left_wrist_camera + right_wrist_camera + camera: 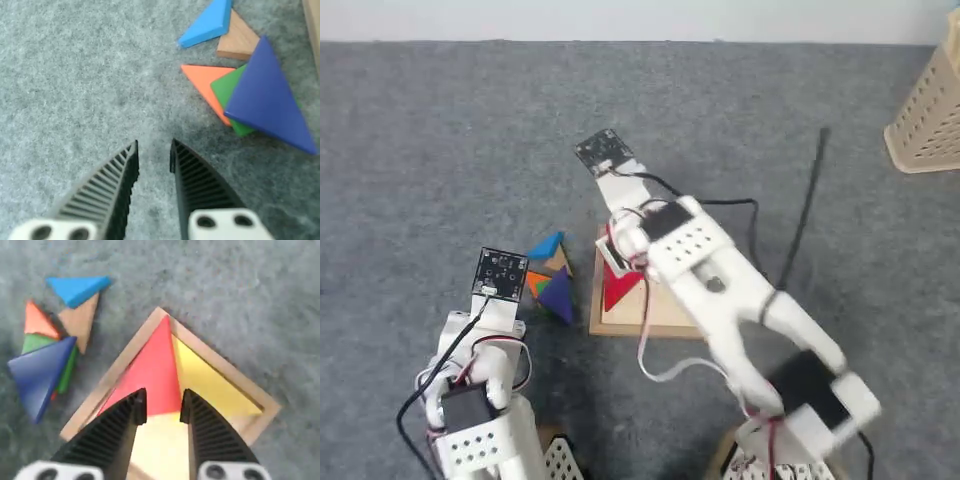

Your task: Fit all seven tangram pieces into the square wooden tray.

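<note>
The square wooden tray holds a red triangle and a yellow piece lying flat side by side. My right gripper hangs open just above the red triangle's wide end, nothing held. In the high view the right arm covers most of the tray. Left of the tray lies a loose pile: a light blue triangle, a bare wood piece, an orange triangle and a green piece under a dark blue triangle. My left gripper is open over the carpet, short of the pile.
Grey carpet covers the table. A beige perforated basket stands at the far right. A black cable runs behind the right arm. The tray's edge lies just past the pile in the left wrist view.
</note>
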`<action>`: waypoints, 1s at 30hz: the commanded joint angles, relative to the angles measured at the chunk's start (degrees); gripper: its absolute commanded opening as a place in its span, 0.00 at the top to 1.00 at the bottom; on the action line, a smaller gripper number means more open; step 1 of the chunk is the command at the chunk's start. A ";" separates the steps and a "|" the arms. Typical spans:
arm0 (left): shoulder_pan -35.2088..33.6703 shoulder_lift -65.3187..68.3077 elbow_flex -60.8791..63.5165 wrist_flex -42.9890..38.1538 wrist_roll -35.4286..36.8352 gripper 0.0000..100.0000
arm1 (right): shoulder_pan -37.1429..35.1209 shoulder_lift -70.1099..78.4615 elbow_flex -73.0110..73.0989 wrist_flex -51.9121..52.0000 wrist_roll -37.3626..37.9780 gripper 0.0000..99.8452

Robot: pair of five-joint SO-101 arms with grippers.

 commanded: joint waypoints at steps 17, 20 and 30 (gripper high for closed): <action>-0.09 -0.79 -0.22 0.09 -0.79 0.90 | -1.10 13.67 -4.92 -0.92 5.27 0.88; -0.09 -0.79 -0.22 0.09 -0.79 0.90 | -2.42 13.67 -3.52 -0.92 5.54 0.88; -0.09 -0.79 -0.22 0.09 -0.79 0.90 | -2.15 6.73 -3.60 2.51 5.27 0.88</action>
